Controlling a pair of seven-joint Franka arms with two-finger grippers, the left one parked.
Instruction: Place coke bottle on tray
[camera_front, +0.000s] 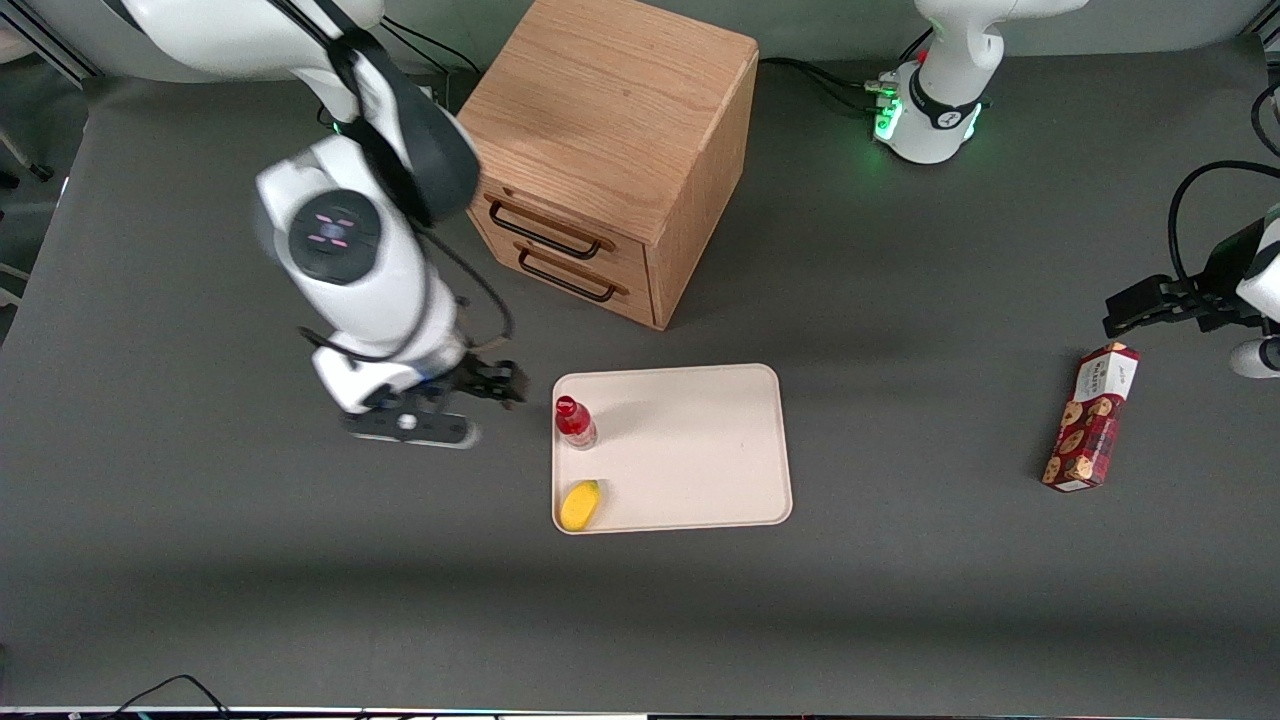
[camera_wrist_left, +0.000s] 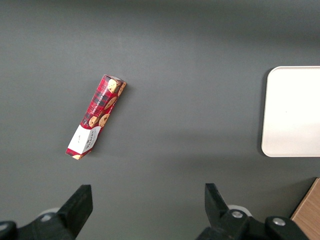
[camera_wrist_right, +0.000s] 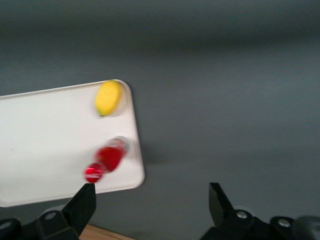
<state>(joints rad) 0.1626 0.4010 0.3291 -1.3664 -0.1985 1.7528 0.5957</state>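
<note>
The bottle (camera_front: 575, 421) stands upright on the tray (camera_front: 700, 450) near its edge, a yellow thing (camera_front: 580, 504) sits nearby, and the gripper (camera_front: 490, 385), wide open and holding nothing, hangs beside the tray.

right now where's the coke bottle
The coke bottle stands upright on the tray, at its edge toward the working arm, farther from the front camera than the yellow item; the open gripper is beside it.

Even overhead light, soft shadows; the gripper (camera_front: 500, 385) and right wrist view show motion blur.
</note>
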